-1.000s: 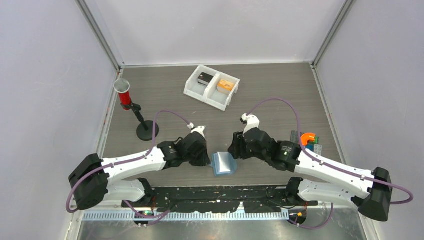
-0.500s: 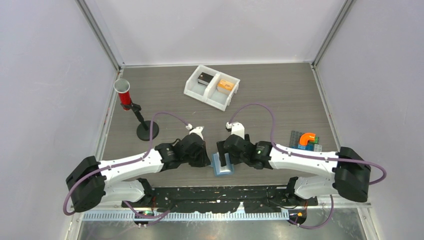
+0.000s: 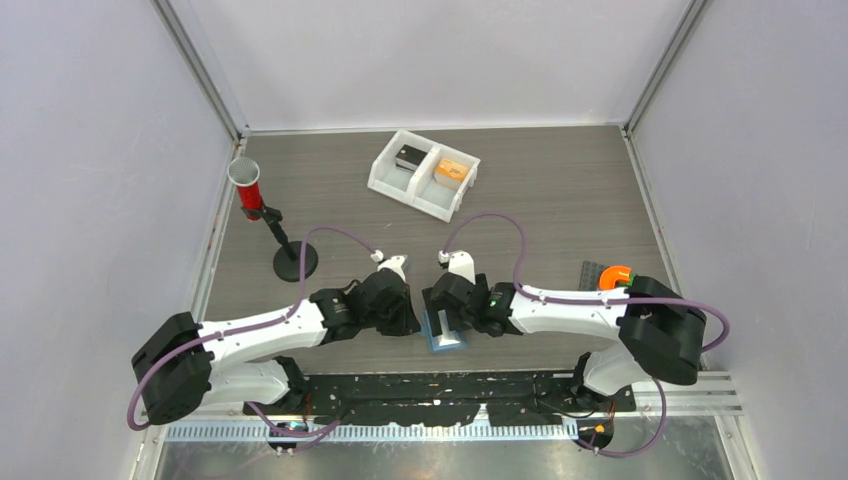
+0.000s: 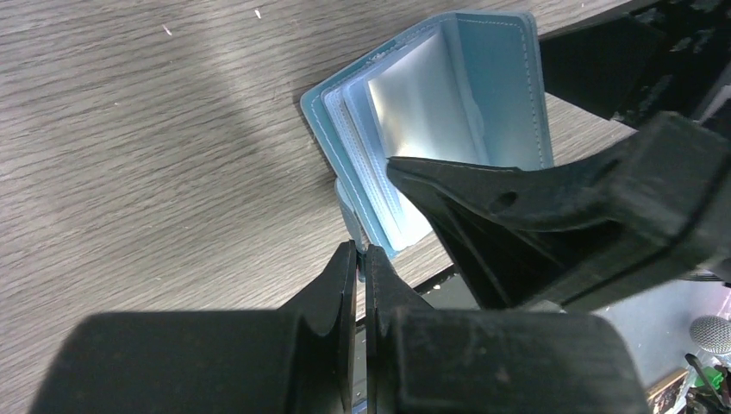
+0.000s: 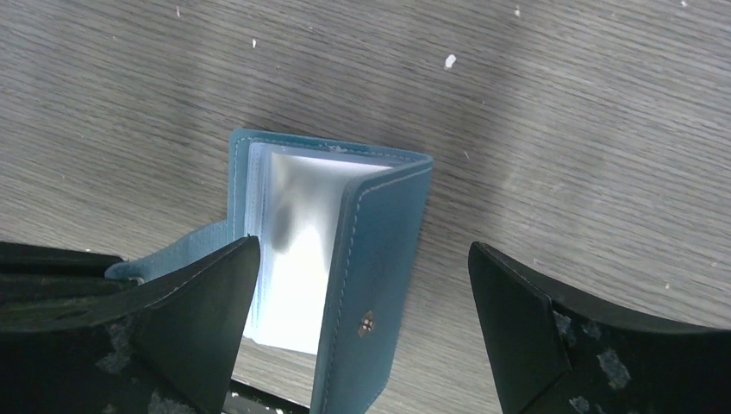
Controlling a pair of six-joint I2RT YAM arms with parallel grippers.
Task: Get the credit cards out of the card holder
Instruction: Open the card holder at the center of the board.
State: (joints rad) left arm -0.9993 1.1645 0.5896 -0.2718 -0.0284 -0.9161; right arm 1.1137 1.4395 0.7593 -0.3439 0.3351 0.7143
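Note:
The light-blue card holder (image 3: 447, 338) lies half open near the table's front edge. Its pale inner sleeves (image 5: 293, 241) fan out and one cover half (image 5: 379, 259) stands raised. My left gripper (image 4: 362, 252) is shut on the holder's thin blue strap at the holder's left side. My right gripper (image 5: 364, 244) is open wide, with one finger over the sleeves and the other over bare table, the raised cover between them. In the left wrist view, a right finger (image 4: 534, 207) hangs over the holder (image 4: 491, 95). The credit cards are hidden; no dark card shows.
A white two-compartment tray (image 3: 400, 185) stands at the back with a black item and an orange item in it. A red cup on a black stand (image 3: 246, 186) is at the left. Coloured blocks (image 3: 612, 277) lie at the right. The black base rail (image 3: 440, 385) runs just below the holder.
My right arm has swung left and come down over the holder, its jaws spreading wide. The left gripper has stayed shut on the strap, almost still.

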